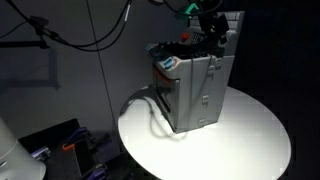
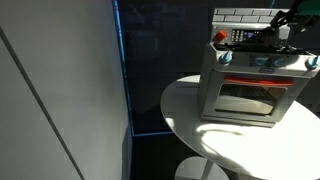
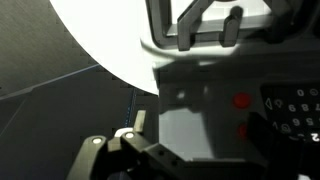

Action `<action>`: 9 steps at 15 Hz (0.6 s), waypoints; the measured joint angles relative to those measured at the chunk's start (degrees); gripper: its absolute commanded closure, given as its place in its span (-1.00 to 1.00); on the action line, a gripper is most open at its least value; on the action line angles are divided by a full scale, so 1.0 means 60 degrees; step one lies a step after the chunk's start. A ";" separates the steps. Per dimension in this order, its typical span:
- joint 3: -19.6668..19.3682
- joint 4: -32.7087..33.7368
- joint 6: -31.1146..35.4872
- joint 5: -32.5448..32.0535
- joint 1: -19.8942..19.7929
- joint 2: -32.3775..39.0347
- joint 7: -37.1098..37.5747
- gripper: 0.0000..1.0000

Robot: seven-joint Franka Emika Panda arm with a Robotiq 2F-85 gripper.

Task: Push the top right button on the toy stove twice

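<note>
The toy stove (image 1: 200,90) is a grey box with a tiled back wall and stands on the round white table (image 1: 250,140). It also shows in an exterior view (image 2: 250,90) with its front door and handle. In the wrist view its grey top (image 3: 190,125) fills the right part of the frame, with two red buttons (image 3: 241,101) and a dark panel of white symbols (image 3: 295,110) to the right. My gripper (image 3: 200,128) hangs just above the stove top, its fingers apart and empty. In both exterior views it is over the stove's top, near the back wall (image 1: 212,30) (image 2: 285,25).
The grey shadow of a cable (image 1: 150,110) runs across the table beside the stove. The table edge (image 3: 100,60) falls to dark floor. A pale wall panel (image 2: 60,90) stands beside the table. Clutter (image 1: 70,145) lies low beside it.
</note>
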 measured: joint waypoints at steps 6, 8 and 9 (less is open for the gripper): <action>0.0009 0.0021 -0.0100 0.0079 0.0000 -0.0023 -0.0108 -1.00; 0.0028 0.0019 -0.0336 0.0296 -0.0001 -0.0125 -0.0359 -1.00; 0.0043 0.0008 -0.0459 0.0402 -0.0001 -0.0211 -0.0510 -1.00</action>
